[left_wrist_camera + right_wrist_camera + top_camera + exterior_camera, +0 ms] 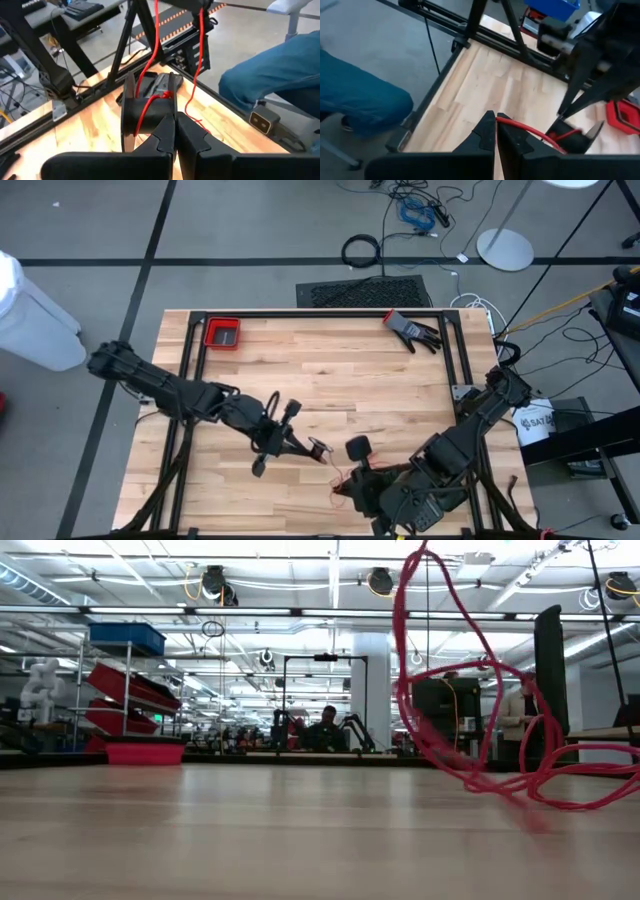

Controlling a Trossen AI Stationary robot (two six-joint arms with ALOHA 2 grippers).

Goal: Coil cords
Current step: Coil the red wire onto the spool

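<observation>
The red cord [470,755] rises in upright loops near the counter's [330,370] front edge; the left tool [318,448] and right tool [345,485] are both pressed together, the right pinching it and the left gripping the rim of its black spool.

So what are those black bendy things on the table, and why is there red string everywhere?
They are two robot arms at a wooden table. One picture looks straight down from above, one looks level across the tabletop, and two come from little cameras on the arms' wrists.

The string is a thin red cord the robot is meant to coil. The left gripper is shut, with the cord wrapped on a black spool just ahead of it. The right gripper is shut on the red cord.

A red tray and a black glove lie at the table's far edge.
</observation>
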